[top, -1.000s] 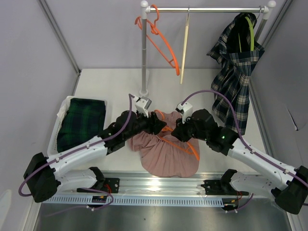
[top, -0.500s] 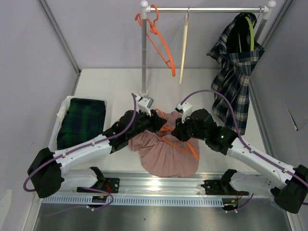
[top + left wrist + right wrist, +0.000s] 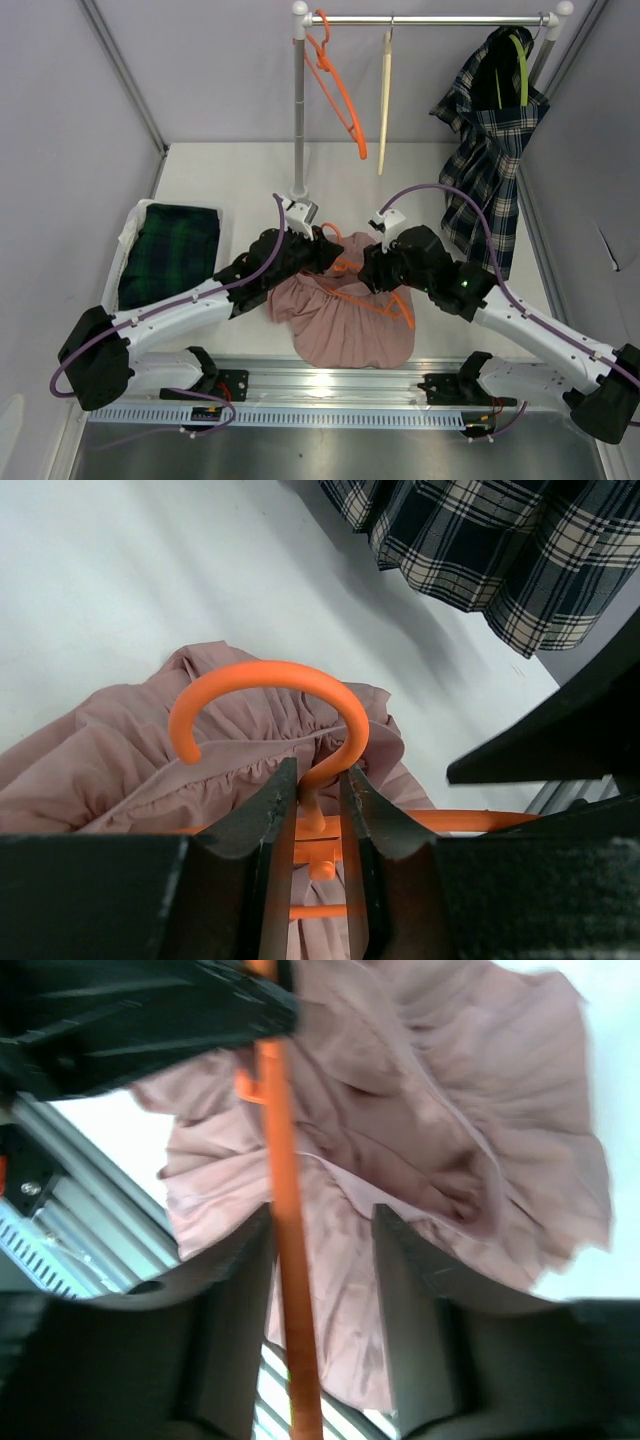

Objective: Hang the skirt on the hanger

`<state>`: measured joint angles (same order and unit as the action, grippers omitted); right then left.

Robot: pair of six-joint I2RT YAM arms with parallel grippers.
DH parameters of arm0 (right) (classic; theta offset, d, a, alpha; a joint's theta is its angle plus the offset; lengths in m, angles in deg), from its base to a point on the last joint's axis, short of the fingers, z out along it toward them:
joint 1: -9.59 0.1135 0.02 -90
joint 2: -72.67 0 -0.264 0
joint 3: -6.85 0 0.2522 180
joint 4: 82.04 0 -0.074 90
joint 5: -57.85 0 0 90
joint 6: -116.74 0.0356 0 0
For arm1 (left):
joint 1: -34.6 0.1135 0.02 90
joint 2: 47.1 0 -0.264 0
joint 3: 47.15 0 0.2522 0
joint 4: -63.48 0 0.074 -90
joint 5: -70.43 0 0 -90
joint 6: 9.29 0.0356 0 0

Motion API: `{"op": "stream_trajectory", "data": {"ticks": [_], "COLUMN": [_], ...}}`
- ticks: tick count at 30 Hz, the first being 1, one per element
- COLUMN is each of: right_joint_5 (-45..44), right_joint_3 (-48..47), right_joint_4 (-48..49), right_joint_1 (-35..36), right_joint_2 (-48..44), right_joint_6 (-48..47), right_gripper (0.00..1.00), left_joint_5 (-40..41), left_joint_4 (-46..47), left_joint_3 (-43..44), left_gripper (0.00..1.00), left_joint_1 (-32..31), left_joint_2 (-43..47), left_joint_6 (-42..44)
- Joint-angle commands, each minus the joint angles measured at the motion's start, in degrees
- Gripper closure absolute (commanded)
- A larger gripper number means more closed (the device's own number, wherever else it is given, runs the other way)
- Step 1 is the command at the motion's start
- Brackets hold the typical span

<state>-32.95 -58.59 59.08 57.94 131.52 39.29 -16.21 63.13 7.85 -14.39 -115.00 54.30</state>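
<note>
Centre table point(image 3: 225, 180), near edge: pink skirt point(image 3: 345, 325), lying bunched and crumpled, with orange hanger point(image 3: 388, 304) resting across its upper part. Left gripper point(image 3: 318, 780): jaws drawn close on either side of the hanger's hook neck, one finger against it and a sliver of gap at the other; firm hold cannot be told. Right gripper point(image 3: 325, 1230): jaws apart, astride the hanger's bar, not clamping it.
</note>
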Motion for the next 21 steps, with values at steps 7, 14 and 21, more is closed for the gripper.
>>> {"op": "stream_trajectory", "data": {"ticks": [7,14,21], "right_joint_5": [-12.2,-0.1,8.8], "right_joint_3": [-6.9,-6.5,-5.1], "right_joint_4": [-11.3,-13.1,-13.4], "right_joint_1": [-3.4,-18.5,-23.8], "right_joint_2": [-5.6,-8.1,-5.1], "right_joint_6": [8.9,12.3,12.4], "right_gripper": [0.30,0.27,0.32], "left_joint_5": [2.4,2.9,3.5], "left_joint_4": [-0.1,0.8,1.2], "left_joint_3": [0.5,-1.1,-1.5], "left_gripper": [1.00,1.00,1.00], "left_joint_1": [-0.1,-0.1,-0.1], "left_joint_2": [1.5,2.9,3.8], "left_joint_6": [0.0,0.0,0.5]}}
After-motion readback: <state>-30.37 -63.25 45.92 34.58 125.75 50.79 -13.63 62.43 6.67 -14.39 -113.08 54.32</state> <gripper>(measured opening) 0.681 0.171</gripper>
